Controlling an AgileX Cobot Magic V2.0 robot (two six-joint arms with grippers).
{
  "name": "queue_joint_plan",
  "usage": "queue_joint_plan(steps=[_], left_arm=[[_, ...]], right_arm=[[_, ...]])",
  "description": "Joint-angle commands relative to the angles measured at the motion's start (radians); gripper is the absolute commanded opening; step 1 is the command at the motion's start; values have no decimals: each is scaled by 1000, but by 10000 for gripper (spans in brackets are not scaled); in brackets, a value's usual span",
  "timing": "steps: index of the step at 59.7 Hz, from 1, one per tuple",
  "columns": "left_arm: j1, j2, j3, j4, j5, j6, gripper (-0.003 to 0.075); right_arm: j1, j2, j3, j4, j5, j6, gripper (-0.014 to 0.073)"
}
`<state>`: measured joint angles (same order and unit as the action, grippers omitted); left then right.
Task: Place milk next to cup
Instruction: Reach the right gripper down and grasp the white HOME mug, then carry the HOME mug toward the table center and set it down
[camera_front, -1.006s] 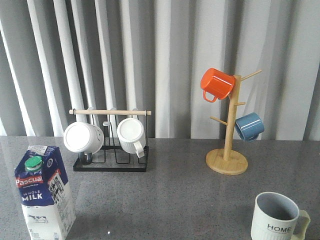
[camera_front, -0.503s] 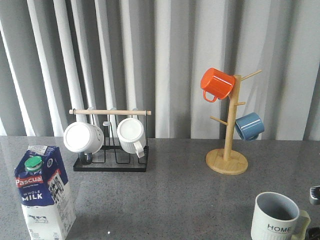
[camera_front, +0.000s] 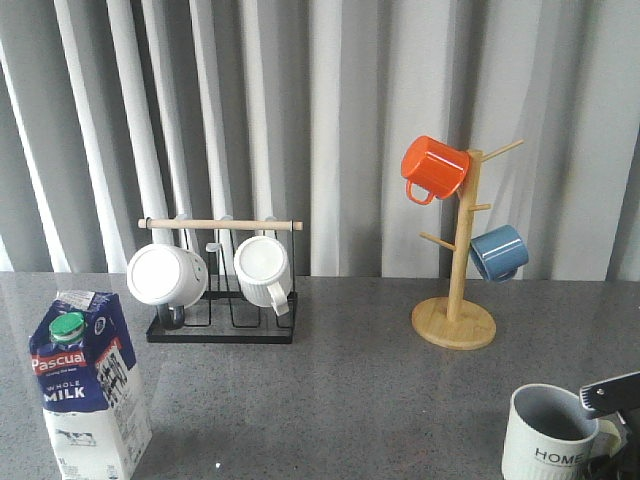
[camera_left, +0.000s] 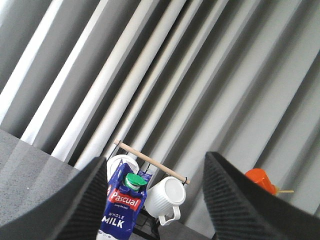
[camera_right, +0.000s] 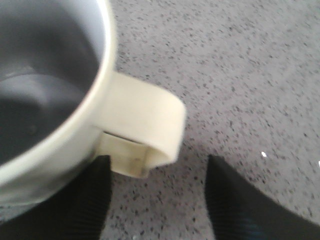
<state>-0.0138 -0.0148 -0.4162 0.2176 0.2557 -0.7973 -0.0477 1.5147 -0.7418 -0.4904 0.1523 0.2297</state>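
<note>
Milk (camera_front: 88, 386): upright, front-left corner of counter (camera_front: 350, 390) | Cup (camera_front: 552, 432): upright, front-right corner | Right gripper (camera_right: 156, 200): fingers apart, straddling cup handle | Left gripper (camera_left: 157, 200): fingers apart, holding nothing, milk visible between them

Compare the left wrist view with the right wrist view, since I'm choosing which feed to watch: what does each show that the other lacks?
Only the left wrist view shows the milk, a white mug on the rack, the orange mug and curtains. Only the right wrist view shows the cup, its handle near the open right gripper. Both show grey table and open fingers.
</note>
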Motion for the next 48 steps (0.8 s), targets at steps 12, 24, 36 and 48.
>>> queue_joint_plan(steps=[12,24,36,48], left_arm=[[4,-6,-28,5,-57,0,418],[4,-6,-28,5,-57,0,418],[4,-6,-28,5,-57,0,418],[4,-6,-28,5,-54,0,418]], right_arm=[[-7,-24,-28,-46,-171,-5,-13],[3,-114,-28,-13,-180,22,-11],[154,-224,-38,15,-187,48,-11],[373,-166,-116,56,-152,50,-11]])
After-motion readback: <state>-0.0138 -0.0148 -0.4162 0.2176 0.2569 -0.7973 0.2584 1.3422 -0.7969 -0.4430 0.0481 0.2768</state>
